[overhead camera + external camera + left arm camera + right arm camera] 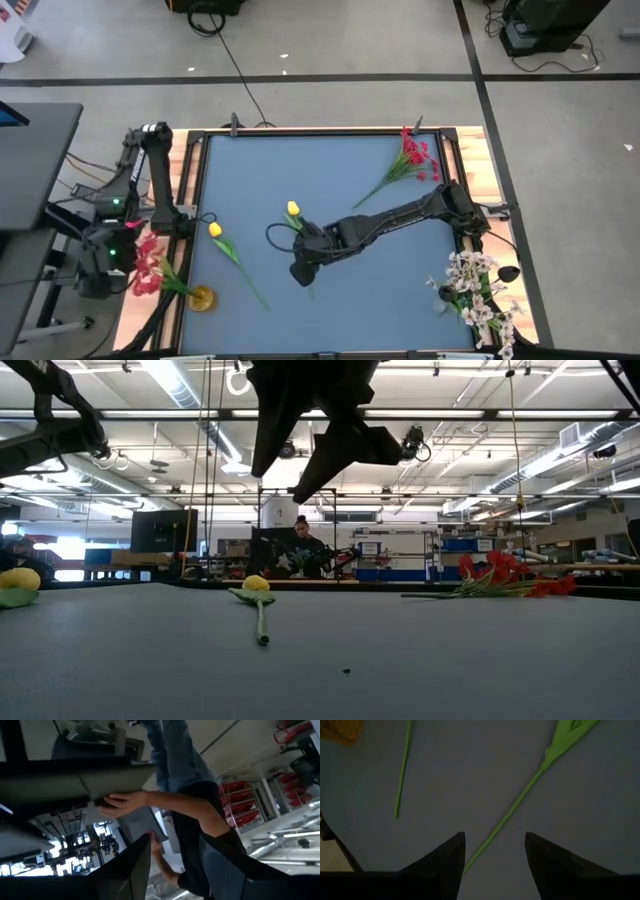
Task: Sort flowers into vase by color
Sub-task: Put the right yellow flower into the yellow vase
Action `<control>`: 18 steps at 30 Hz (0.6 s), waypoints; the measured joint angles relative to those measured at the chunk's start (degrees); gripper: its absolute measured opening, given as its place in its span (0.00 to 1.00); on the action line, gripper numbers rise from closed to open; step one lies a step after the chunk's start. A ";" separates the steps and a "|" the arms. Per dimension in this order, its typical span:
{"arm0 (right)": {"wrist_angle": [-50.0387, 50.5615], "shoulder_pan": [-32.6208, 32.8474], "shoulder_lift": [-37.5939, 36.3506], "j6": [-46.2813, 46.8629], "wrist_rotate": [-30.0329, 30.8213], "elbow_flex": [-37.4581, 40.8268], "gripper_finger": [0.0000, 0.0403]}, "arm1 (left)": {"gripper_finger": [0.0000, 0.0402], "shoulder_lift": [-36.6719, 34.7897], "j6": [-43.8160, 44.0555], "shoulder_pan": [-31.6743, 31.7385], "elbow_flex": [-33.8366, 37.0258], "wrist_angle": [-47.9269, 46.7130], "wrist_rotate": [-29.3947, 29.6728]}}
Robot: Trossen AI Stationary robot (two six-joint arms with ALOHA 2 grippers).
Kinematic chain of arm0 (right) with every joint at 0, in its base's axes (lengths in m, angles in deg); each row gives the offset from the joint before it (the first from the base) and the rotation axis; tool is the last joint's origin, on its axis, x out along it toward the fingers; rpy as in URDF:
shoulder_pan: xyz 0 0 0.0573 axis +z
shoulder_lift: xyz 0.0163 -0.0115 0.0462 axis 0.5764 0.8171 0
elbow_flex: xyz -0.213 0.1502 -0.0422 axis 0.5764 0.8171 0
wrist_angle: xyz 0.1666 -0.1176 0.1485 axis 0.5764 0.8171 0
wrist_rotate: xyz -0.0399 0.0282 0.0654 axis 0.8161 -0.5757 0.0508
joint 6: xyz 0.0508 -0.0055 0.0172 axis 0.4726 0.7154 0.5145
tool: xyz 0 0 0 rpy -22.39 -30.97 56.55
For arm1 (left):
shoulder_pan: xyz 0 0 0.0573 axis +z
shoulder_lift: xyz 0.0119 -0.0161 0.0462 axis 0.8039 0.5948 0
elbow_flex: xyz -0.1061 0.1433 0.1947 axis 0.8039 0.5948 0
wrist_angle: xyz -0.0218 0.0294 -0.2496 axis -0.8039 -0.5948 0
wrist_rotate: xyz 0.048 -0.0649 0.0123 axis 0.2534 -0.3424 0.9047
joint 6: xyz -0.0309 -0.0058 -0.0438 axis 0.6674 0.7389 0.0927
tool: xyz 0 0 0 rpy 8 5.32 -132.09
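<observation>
The table (330,170) carries red flowers (412,160) at its far right and two yellow tulips. The right claw (494,851) hangs released above one tulip's stalk (510,815) mid-table. The left claw (172,865), spread apart, is moving beyond the table's left edge.

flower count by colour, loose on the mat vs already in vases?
Yellow tulips: 2, both loose, one under the right gripper, one farther left
Red: 2 bunches, one loose, one in the amber vase
White: 1 bunch, in a vase
Total: 5, with 3 loose and 2 in vases
</observation>
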 joint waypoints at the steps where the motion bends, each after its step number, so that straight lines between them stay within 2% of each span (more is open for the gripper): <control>1: -0.02 -0.18 0.00 -0.24 -0.01 0.00 0.53 | 0.43 0.17 0.04 -0.02 -1.16 -0.76 0.01; 5: -0.19 -0.73 0.00 -1.36 -0.41 0.00 0.53 | 0.43 0.52 0.03 -0.02 -6.97 -4.05 1.60; 10: -1.05 -1.06 0.00 -2.11 -0.58 0.00 0.53 | 0.43 0.49 -1.51 -0.02 -15.40 -8.05 13.01; 13: -3.40 -1.06 0.00 -2.65 0.30 0.00 0.53 | 0.43 0.40 -4.96 -0.02 -18.65 -10.12 22.25; 18: -8.27 -0.72 -0.01 0.22 4.78 0.00 0.53 | 0.43 0.36 -15.48 -0.02 -21.94 -9.49 43.69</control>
